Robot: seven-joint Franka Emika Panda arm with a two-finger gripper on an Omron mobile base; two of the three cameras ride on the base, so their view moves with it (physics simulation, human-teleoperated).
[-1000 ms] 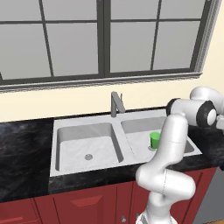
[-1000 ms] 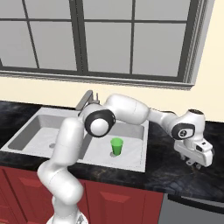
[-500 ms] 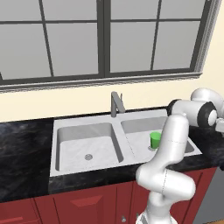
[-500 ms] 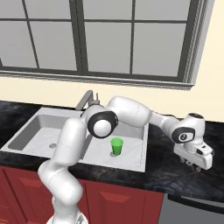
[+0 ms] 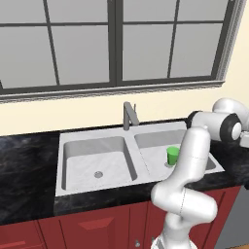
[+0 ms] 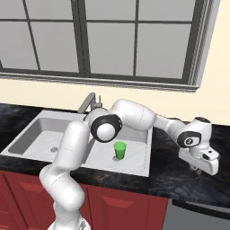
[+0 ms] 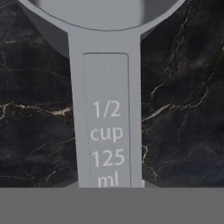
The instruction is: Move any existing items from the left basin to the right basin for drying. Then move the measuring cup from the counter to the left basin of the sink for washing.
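Observation:
The measuring cup (image 7: 107, 109) lies on the black counter (image 7: 35, 109), seen close up in the hand view. Its grey bowl is at the top, and its long handle, marked "1/2 cup 125 ml", runs straight down to the bottom edge. My gripper (image 6: 196, 169) is low over the counter (image 6: 179, 182) to the right of the sink (image 6: 27, 150) and is shut on that handle. Its fingertips are hidden. The left basin (image 5: 87, 158) holds nothing. A green tumbler (image 5: 172, 155) stands upright in the right basin (image 5: 155, 141).
The grey faucet (image 5: 129, 115) rises behind the sink's divider. Behind the counter are a cream wall and a window. Red cabinet fronts (image 5: 97, 226) run below. A grey appliance edge (image 6: 197, 218) shows at the lower right of the right base view.
The hand has sunk a little toward the counter right of the sink. The jaws have gone from wide open to shut. The green tumbler has not moved.

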